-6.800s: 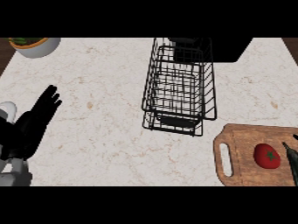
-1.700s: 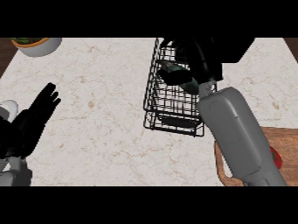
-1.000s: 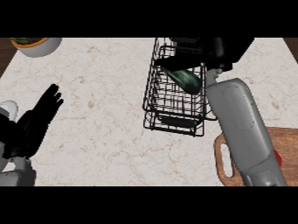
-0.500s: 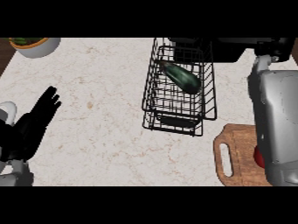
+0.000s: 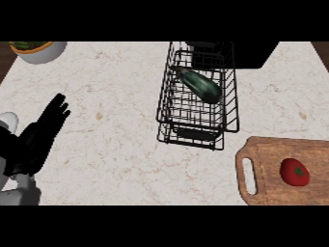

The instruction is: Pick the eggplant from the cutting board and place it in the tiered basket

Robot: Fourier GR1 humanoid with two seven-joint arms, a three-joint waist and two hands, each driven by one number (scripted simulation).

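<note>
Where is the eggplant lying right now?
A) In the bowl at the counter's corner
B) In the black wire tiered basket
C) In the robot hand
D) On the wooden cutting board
B: the eggplant lies inside the tiered basket, while only a tomato sits on the cutting board.

A glossy-skinned eggplant (image 5: pixel 201 85) is held in a black wire basket (image 5: pixel 195 96). A grained wooden cutting board (image 5: pixel 316 144) is laid on matt, veined marble-look counter (image 5: pixel 110 96).

eggplant (image 5: pixel 201 86) in tiered basket (image 5: pixel 168 112), tomato (image 5: pixel 294 171) on cutting board (image 5: pixel 267 185)
</note>
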